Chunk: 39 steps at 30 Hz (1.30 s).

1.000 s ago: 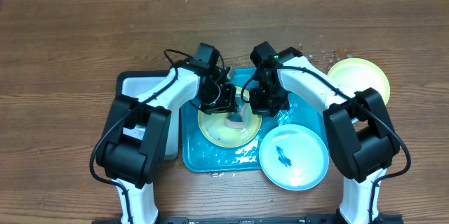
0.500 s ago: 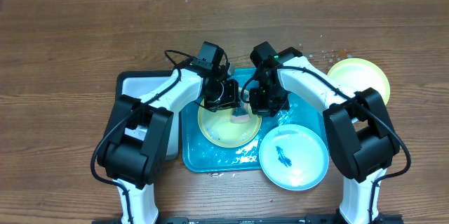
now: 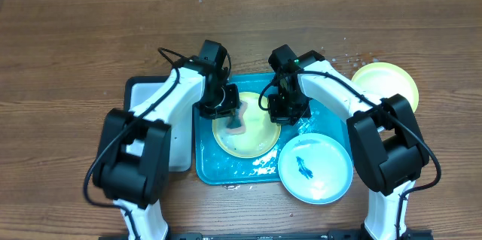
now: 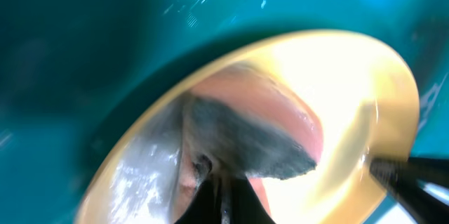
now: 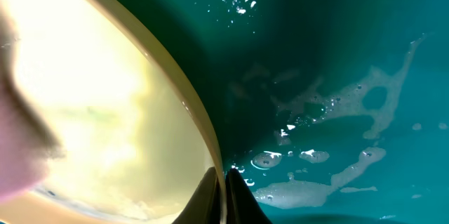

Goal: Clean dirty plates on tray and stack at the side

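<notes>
Where the sponge point(image 3: 236, 124) presses, the plate point(image 3: 254, 144) lies flat.

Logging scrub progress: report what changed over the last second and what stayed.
The left gripper, shut on the pink sponge, dragged it leftward across the yellow-green plate. The right gripper kept pinching that plate's rim; the blue plate and tray stayed put.
</notes>
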Each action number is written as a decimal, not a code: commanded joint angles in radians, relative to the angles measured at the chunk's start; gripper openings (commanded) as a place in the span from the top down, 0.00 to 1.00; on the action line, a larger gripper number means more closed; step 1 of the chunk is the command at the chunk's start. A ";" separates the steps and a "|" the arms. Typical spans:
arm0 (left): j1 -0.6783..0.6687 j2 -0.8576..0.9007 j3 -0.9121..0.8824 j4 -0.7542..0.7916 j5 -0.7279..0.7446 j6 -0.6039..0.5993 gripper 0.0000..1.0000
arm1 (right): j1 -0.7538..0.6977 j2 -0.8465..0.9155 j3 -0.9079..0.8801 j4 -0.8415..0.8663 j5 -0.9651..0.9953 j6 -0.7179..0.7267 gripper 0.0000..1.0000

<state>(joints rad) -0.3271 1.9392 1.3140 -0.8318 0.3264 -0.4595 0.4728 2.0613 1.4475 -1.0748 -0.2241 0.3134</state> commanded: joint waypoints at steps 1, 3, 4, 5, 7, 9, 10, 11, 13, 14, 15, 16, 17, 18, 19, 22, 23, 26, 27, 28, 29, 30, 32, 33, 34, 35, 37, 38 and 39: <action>0.003 -0.124 0.077 -0.071 -0.094 0.039 0.96 | -0.003 -0.037 0.020 0.011 0.022 -0.003 0.96; 0.004 -0.167 0.105 -0.148 -0.149 0.055 0.96 | -0.003 -0.037 0.020 0.018 0.022 -0.003 0.96; 0.004 -0.193 0.119 -0.192 -0.184 0.062 0.96 | -0.003 -0.037 0.020 0.019 0.022 -0.002 0.96; 0.004 -0.217 0.130 -0.232 -0.216 0.072 0.95 | -0.003 -0.037 0.020 0.021 0.022 -0.003 0.96; 0.005 -0.259 0.146 -0.311 -0.280 0.079 0.96 | -0.003 -0.039 0.021 0.022 0.022 -0.004 0.96; 0.010 -0.290 0.148 -0.378 -0.352 0.079 0.96 | -0.003 -0.049 0.021 0.026 0.024 -0.010 0.96; 0.015 -0.299 0.148 -0.407 -0.380 0.079 0.96 | -0.003 -0.056 0.021 0.031 0.025 -0.014 0.96; 0.022 -0.304 0.148 -0.438 -0.406 0.079 0.96 | -0.003 -0.071 0.023 0.038 0.026 -0.019 0.96; 0.045 -0.305 0.148 -0.499 -0.445 0.079 0.96 | -0.003 -0.108 0.033 0.047 0.029 -0.025 0.96; 0.057 -0.305 0.146 -0.513 -0.459 0.079 0.96 | -0.003 -0.127 0.038 0.050 0.030 -0.026 0.96; 0.076 -0.305 0.142 -0.526 -0.472 0.079 0.96 | -0.003 -0.151 0.044 0.053 0.034 -0.026 0.96; 0.090 -0.305 0.140 -0.533 -0.479 0.079 0.96 | -0.003 -0.173 0.048 0.058 0.043 -0.024 0.96; 0.106 -0.305 0.140 -0.537 -0.484 0.079 0.96 | -0.003 -0.196 0.050 0.061 0.056 -0.024 0.96; 0.127 -0.305 0.140 -0.537 -0.488 0.079 0.96 | -0.003 -0.217 0.053 0.063 0.074 -0.022 0.96; 0.145 -0.305 0.140 -0.536 -0.492 0.079 0.96 | -0.003 -0.239 0.054 0.062 0.100 -0.012 0.96; 0.202 -0.305 0.140 -0.528 -0.492 0.079 0.96 | -0.003 -0.305 0.054 0.038 0.196 0.023 0.96; 0.226 -0.305 0.140 -0.525 -0.492 0.080 0.96 | -0.003 -0.324 0.054 0.023 0.229 0.038 0.96; 0.282 -0.305 0.138 -0.517 -0.492 0.098 0.96 | -0.004 -0.360 0.054 -0.032 0.261 0.069 0.96; 0.296 -0.305 0.137 -0.515 -0.491 0.103 0.96 | -0.004 -0.368 0.054 -0.063 0.260 0.095 0.96; 0.312 -0.305 0.134 -0.512 -0.491 0.109 0.96 | -0.004 -0.371 0.054 -0.106 0.260 0.130 0.96; 0.325 -0.305 0.131 -0.510 -0.490 0.108 0.96 | -0.004 -0.371 0.054 -0.141 0.258 0.159 0.96; 0.338 -0.305 0.127 -0.509 -0.485 0.108 0.96 | -0.004 -0.370 0.054 -0.187 0.247 0.188 0.96; 0.352 -0.304 0.126 -0.509 -0.478 0.108 0.96 | -0.003 -0.370 0.053 -0.258 0.221 0.214 0.96; 0.357 -0.304 0.126 -0.507 -0.470 0.109 0.96 | -0.004 -0.370 0.053 -0.302 0.202 0.219 0.96; 0.360 -0.304 0.126 -0.505 -0.461 0.111 0.96 | -0.003 -0.370 0.053 -0.338 0.181 0.218 0.96; 0.360 -0.304 0.126 -0.502 -0.455 0.117 0.96 | -0.004 -0.370 0.053 -0.370 0.150 0.211 0.96; 0.360 -0.304 0.126 -0.499 -0.456 0.117 0.96 | -0.003 -0.370 0.052 -0.406 0.066 0.155 0.96; 0.360 -0.304 0.126 -0.498 -0.456 0.117 0.96 | -0.003 -0.370 0.051 -0.423 -0.010 0.098 0.96; 0.360 -0.304 0.126 -0.499 -0.456 0.117 0.96 | -0.003 -0.370 0.051 -0.429 -0.049 0.074 0.96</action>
<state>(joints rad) 0.0307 1.6344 1.4460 -1.3346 -0.1421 -0.3626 0.4717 1.7031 1.4864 -1.4929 -0.1005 0.4599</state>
